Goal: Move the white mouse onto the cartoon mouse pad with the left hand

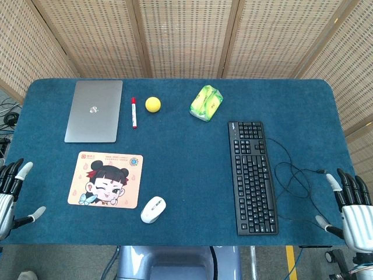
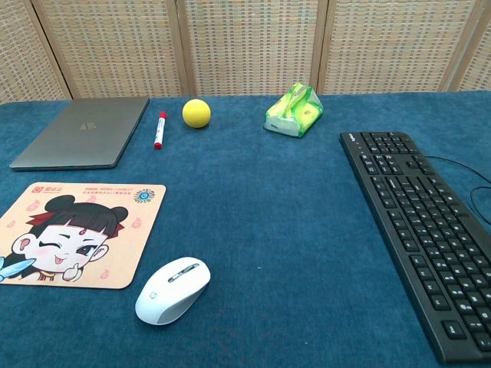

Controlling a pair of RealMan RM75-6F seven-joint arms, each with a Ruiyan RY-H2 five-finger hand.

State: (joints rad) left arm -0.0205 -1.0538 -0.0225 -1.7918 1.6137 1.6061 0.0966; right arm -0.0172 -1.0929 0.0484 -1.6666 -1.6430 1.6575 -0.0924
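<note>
Bench (image 1: 186, 192) covered in blue felt; woven cane screens (image 1: 186, 35) behind. White mouse (image 1: 153, 209) lies on felt just off the cartoon mouse pad (image 1: 105, 179) near right corner. Left hand (image 1: 10, 192) and right hand (image 1: 349, 207) at bench edges, fingers spread, holding nothing.

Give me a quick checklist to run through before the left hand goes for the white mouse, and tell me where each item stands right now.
1. Left hand free, fingers apart, holding nothing: ok.
2. White mouse in plain sight on the table, nothing on it: ok.
3. Cartoon mouse pad lying flat with its surface bare: ok.
4. Mouse already on the pad: not ok; it sits on the cloth just off the pad's near right corner.
5. Path from mouse to pad free of other objects: ok.
6. Right hand clear of the work area, at the far right edge past the keyboard: ok.
</note>
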